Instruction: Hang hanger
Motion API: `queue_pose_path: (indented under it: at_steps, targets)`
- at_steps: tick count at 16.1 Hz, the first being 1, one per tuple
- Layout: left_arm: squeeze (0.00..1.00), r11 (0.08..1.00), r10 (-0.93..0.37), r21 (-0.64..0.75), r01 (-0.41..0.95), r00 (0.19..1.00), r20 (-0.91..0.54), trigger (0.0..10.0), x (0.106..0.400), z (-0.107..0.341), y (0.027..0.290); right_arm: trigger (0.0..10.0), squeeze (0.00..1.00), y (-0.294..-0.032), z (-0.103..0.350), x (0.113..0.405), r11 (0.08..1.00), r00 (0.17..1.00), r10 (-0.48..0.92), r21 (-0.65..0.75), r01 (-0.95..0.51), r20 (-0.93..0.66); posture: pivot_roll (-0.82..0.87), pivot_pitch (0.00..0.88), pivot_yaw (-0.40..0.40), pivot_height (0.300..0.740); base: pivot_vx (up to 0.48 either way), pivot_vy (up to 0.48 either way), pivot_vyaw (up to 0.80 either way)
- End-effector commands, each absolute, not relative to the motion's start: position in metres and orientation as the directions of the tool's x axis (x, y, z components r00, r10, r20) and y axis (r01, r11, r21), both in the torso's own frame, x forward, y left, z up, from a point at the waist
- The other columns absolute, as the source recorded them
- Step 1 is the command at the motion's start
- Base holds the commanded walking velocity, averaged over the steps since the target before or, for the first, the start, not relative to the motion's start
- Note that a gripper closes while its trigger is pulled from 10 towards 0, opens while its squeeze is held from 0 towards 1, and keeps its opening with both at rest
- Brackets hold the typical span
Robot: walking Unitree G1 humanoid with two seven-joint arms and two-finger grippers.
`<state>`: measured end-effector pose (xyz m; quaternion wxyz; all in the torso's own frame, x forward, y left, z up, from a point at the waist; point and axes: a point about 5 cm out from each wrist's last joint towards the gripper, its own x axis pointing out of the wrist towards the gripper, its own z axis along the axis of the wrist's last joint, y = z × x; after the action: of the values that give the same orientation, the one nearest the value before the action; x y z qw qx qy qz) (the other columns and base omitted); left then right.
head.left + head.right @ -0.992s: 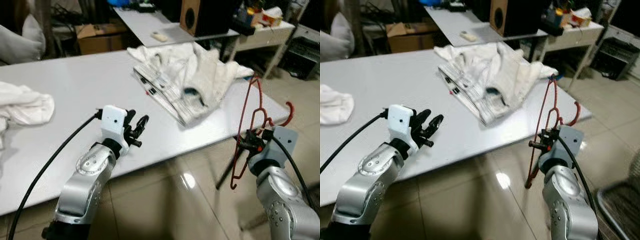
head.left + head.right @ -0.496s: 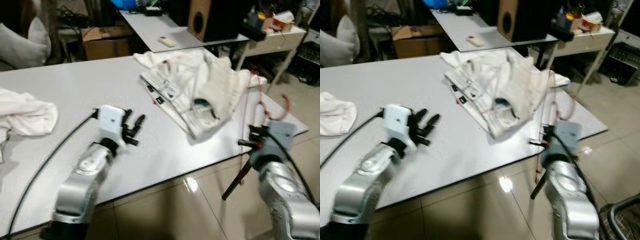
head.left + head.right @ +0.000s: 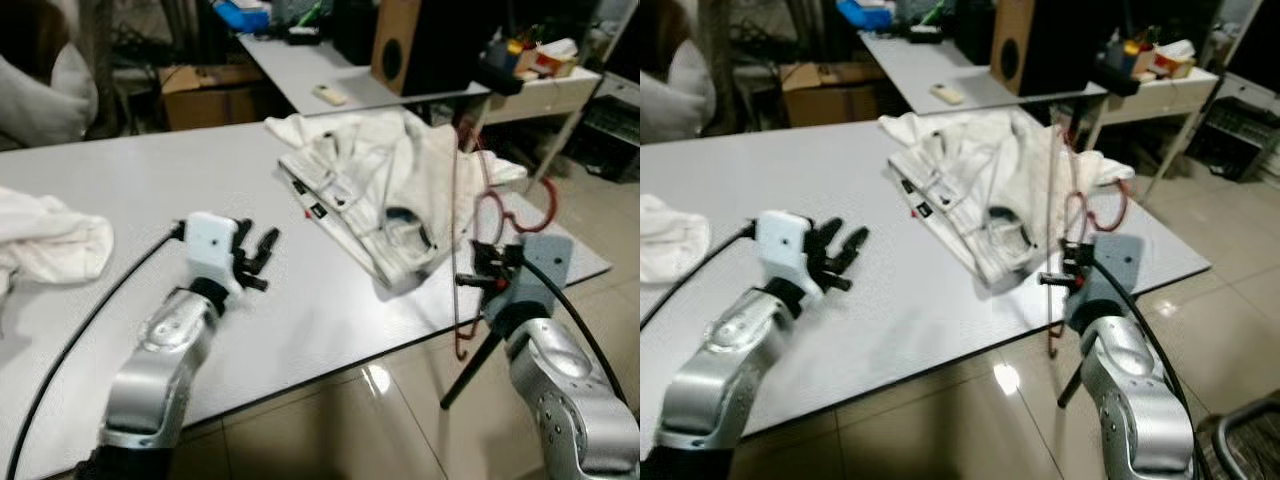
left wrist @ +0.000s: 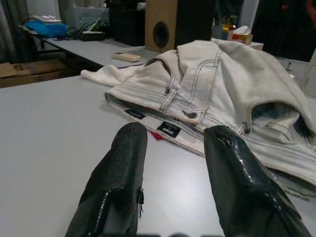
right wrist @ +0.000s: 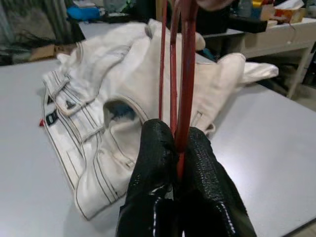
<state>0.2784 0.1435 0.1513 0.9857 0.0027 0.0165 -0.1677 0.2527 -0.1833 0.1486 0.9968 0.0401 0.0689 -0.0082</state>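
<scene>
A thin red wire hanger (image 3: pixel 462 240) stands almost upright at the right front corner of the white table (image 3: pixel 120 190), its hook (image 3: pixel 540 205) curling to the right. My right gripper (image 3: pixel 478 272) is shut on the hanger's wires, seen close up in the right wrist view, where the black fingers (image 5: pixel 158 163) pinch the red hanger (image 5: pixel 181 79). My left gripper (image 3: pixel 258 258) hovers open over the table's front middle, nothing between its fingers (image 4: pixel 123 163). White jeans (image 3: pixel 385 190) lie crumpled on the table between both arms.
A white cloth (image 3: pixel 45 240) lies at the table's left end. Behind stand a second table (image 3: pixel 320 70) with a remote, a wooden speaker (image 3: pixel 395 45), a cardboard box (image 3: pixel 205 90) and a cluttered desk (image 3: pixel 545 75). Glossy tiled floor (image 3: pixel 340 420) lies below the table edge.
The camera has shifted. My right gripper has carried the hanger inward and up from beside the table's corner to over its edge near the jeans. The left gripper stays open.
</scene>
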Motion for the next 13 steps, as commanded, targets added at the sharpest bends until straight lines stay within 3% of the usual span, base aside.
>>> queue_pose_path:
  at_steps: [1, 2, 9, 13]
  targets:
    - [0.00, 0.938, -0.345, 0.006, 0.346, 0.938, -0.020, 10.0, 0.282, 0.154, 0.137, 10.0, 0.00, -0.189, 0.154, 0.251, 0.997, 0.993, -0.030, 0.073, 0.039, -0.118, -0.15, 0.000, -0.030, 0.727, 0.255, 0.000, 0.00]
    - [0.00, 0.937, -0.349, 0.007, 0.349, 0.937, -0.016, 10.0, 0.283, 0.154, 0.137, 10.0, 0.00, -0.189, 0.154, 0.251, 0.996, 0.992, -0.028, 0.079, 0.038, -0.121, -0.15, 0.000, -0.030, 0.727, 0.247, 0.000, 0.00]
    - [0.00, 0.915, -0.404, 0.007, 0.404, 0.915, -0.013, 10.0, 0.285, 0.150, 0.127, 10.0, 0.00, -0.194, 0.153, 0.239, 0.995, 0.991, -0.049, 0.083, 0.060, -0.122, -0.19, 0.000, -0.011, 0.727, 0.280, 0.000, -0.74]
    - [0.00, 0.934, -0.352, 0.055, 0.353, 0.935, -0.035, 10.0, 0.291, 0.146, 0.137, 10.0, 0.00, -0.190, 0.151, 0.238, 0.998, 0.991, -0.001, 0.059, 0.009, -0.136, -0.19, 0.000, -0.007, 0.727, 0.145, 0.000, 0.00]
